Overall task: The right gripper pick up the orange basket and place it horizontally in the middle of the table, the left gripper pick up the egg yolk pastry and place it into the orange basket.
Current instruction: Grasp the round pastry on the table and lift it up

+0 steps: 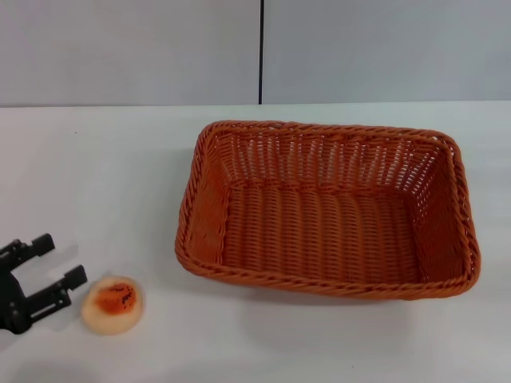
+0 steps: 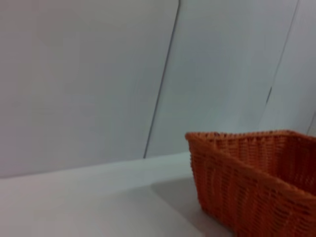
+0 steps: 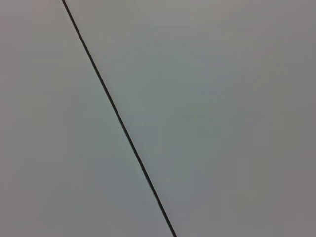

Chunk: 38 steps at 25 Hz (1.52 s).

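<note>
The black two-fingered left gripper (image 1: 60,270), wide open, should straddle the small round egg yolk pastry (image 1: 112,304) squarely before closing gently.

Only the left gripper (image 1: 57,259) shows of the robot, seen from the head camera: matt black all over, blocky and angular, with two short square-ended fingers (image 1: 73,277) set on a darker, chunkier base; no cable, screw or marking can be made out on it

head view looks down on the table (image 1: 120,175); left wrist sits low, sharing the orange basket (image 1: 327,211).
</note>
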Available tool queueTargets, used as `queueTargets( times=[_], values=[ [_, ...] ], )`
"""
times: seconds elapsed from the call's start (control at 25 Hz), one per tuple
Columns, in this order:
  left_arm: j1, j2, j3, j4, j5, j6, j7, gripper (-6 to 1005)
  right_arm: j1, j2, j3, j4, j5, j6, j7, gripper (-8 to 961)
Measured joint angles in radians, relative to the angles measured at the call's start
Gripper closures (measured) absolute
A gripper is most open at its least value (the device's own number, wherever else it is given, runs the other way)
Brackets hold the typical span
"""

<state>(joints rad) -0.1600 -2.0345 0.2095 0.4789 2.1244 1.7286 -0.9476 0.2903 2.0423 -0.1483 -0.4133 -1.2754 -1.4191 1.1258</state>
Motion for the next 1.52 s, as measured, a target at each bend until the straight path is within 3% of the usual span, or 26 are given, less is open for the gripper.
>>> queueTargets(
  times=[0.32,0.6,1.08,1.24,1.52],
  values=[
    [-0.005,-0.02,0.005,0.0,0.08,-0.008,-0.003,229,0.025,-0.001,0.002,0.001,0.0,0.009,0.001,577],
    [-0.001,-0.021,0.012,-0.022,0.086,-0.031,0.0,396,0.039,-0.002,0.003,0.001,0.001,0.025,0.001,577],
    [0.0,-0.023,0.022,-0.024,0.088,-0.072,-0.013,409,0.037,-0.002,0.005,0.009,0.01,0.029,0.003,577],
    [-0.002,-0.022,0.022,-0.025,0.084,-0.066,-0.018,509,0.033,-0.003,0.006,0.011,0.014,0.029,0.004,577],
    [-0.005,-0.02,0.018,-0.025,0.079,-0.063,-0.02,813,0.031,-0.004,0.006,0.016,0.014,0.029,0.001,577]
  ],
)
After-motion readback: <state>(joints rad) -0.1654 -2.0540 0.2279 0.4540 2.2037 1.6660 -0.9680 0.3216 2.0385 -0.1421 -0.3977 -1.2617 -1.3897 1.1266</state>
